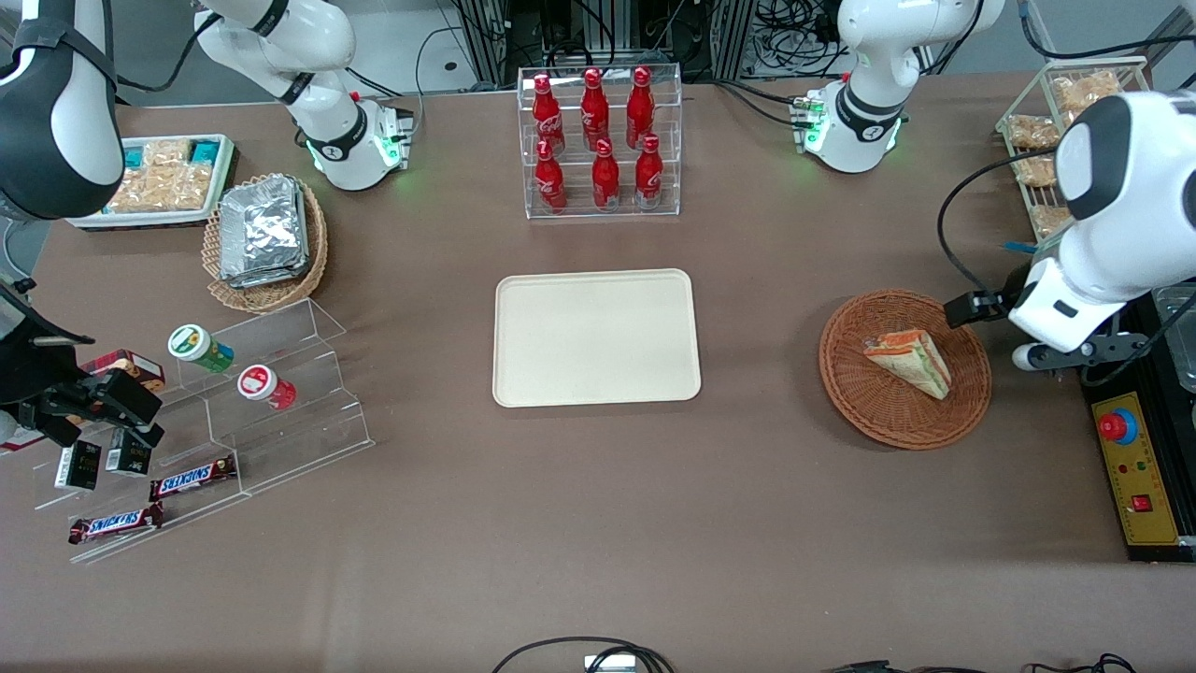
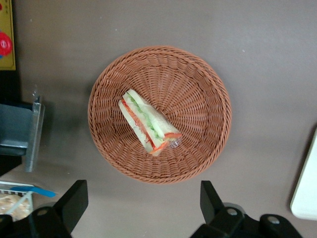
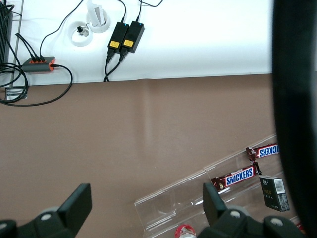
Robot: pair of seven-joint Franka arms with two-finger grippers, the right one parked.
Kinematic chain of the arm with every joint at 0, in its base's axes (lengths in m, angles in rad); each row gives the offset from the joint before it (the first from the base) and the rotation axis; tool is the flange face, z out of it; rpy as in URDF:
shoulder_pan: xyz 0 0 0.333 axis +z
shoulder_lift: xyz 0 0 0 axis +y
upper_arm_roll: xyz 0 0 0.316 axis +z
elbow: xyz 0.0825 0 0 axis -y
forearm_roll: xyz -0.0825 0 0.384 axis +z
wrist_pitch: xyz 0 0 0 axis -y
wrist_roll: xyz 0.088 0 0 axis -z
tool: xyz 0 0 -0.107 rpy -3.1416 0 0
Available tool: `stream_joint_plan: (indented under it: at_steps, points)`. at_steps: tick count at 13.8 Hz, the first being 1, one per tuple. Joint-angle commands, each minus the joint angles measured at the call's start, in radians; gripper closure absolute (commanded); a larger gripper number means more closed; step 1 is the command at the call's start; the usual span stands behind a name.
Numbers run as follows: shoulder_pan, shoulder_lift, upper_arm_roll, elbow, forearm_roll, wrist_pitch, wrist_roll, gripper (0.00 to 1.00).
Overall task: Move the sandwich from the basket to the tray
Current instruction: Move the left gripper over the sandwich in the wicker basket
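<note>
- We see the sandwich (image 1: 908,361) lying on its side in the basket (image 1: 874,416), its wrapped filling layers showing green and orange-red in the left wrist view (image 2: 148,121).
- The basket (image 2: 208,94) rests on the brown table (image 1: 598,523) toward the working arm's end, well apart from the tray (image 1: 596,337).
- The tray lies flat at the table's middle with nothing on it; we see only its rim edge in the left wrist view (image 2: 304,188).
- The gripper (image 2: 143,203) hangs above the table just beside the basket, apart from the sandwich; its two dark fingers (image 2: 74,198) are spread wide and hold nothing.
- In the front view the gripper (image 1: 976,307) shows only partly, at the basket's edge on the working arm's side.
- A clear rack of red bottles (image 1: 598,140) stands farther from the front camera than the tray.
- A tan wicker basket of foil packets (image 1: 264,234) sits toward the parked arm's end.
</note>
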Motion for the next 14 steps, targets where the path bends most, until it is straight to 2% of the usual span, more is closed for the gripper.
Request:
stream_joint_plan:
  at_steps: [1,6,12,14]
  points:
    - [0.003,-0.029,0.000,-0.111,0.012,0.107,-0.112,0.00]
    - [0.003,-0.020,0.048,-0.258,0.012,0.276,-0.257,0.00]
    - [-0.002,0.058,0.051,-0.274,0.017,0.339,-0.468,0.00]
    - [-0.003,0.086,0.051,-0.280,0.058,0.360,-0.532,0.00]
